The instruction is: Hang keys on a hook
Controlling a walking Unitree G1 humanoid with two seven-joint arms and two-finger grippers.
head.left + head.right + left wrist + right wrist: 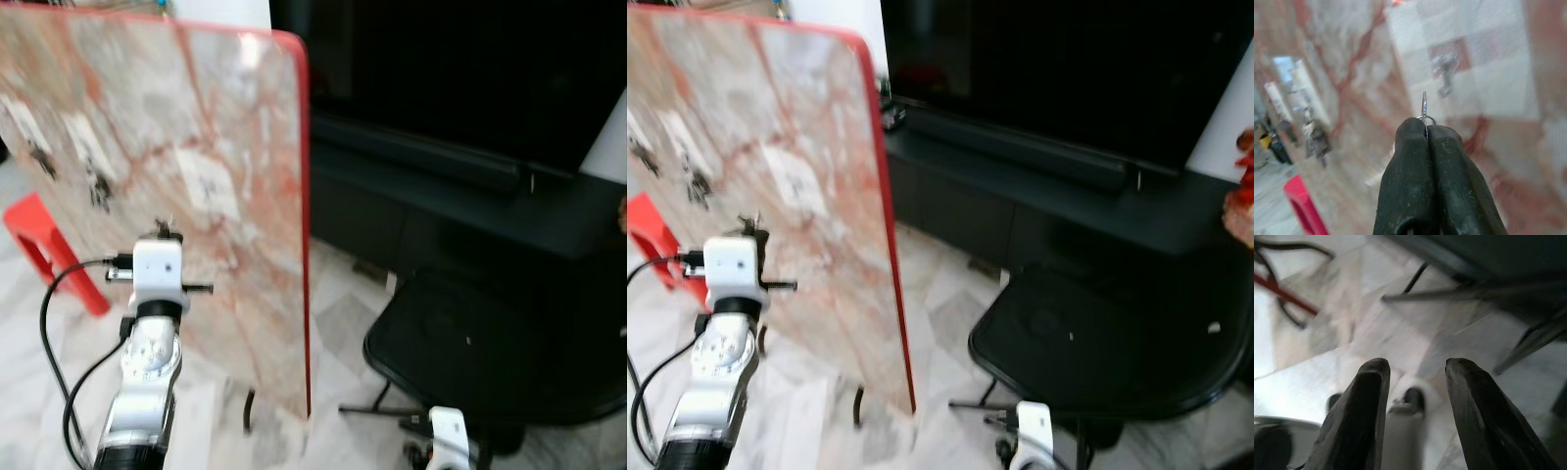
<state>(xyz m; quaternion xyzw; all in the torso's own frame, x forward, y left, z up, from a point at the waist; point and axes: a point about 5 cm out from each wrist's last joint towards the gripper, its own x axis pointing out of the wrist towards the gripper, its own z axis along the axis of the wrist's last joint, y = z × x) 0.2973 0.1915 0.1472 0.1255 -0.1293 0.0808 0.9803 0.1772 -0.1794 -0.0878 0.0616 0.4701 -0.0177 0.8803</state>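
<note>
A tall marble-patterned board with a red edge stands before me. It carries small metal hooks. My left gripper is raised close in front of the board and is shut on a thin metal key ring, which sticks out edge-on past the fingertips. In the left wrist view a blurred hook on a pale patch of the board lies just beyond the ring, apart from it. My right gripper hangs low over the marble floor, open, with nothing between its fingers.
A black round chair stands to the right of the board, close to my right arm. Behind it runs a dark TV bench. A red stool sits on the floor at the left. The board rests on thin legs.
</note>
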